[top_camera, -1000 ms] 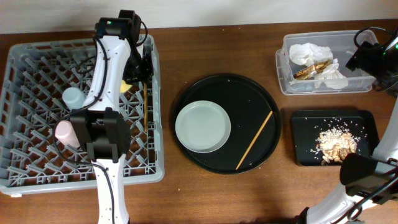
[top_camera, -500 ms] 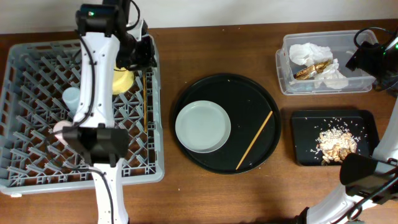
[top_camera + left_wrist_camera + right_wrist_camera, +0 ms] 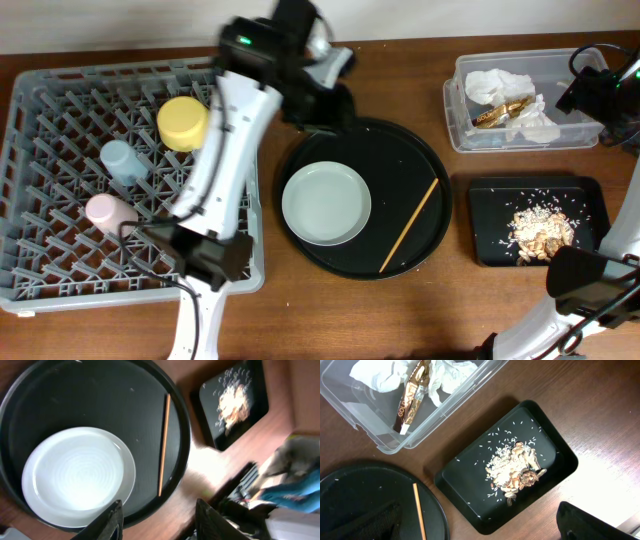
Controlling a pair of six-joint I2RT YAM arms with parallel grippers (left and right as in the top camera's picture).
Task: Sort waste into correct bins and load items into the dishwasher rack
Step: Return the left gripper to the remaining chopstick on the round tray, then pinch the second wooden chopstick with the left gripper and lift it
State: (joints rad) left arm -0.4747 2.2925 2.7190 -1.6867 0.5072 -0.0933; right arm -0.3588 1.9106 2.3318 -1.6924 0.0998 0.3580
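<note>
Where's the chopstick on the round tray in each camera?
Overhead: chopstick lies diagonally on the round tray's right half.
Left wrist: chopstick upper centre, right of the plate.
Right wrist: chopstick bottom left, partly cut off.
Shared landmark: the rectangular black tray, near it in every view.

Rack (image 3: 60, 250) on my left holds bowl (image 3: 182, 122) and cups (image 3: 120, 160). Round tray (image 3: 400, 160) centre: plate (image 3: 326, 204), chopstick (image 3: 412, 226) to its right. Right side: tub (image 3: 520, 146) with napkins (image 3: 500, 82) behind, flat tray (image 3: 490, 200) with scraps (image 3: 540, 228) in front.

Left arm (image 3: 232, 130) blurred overhead; chopstick (image 3: 418, 510) & round tray (image 3: 360, 495) cut off btm edge, right wrist
</note>
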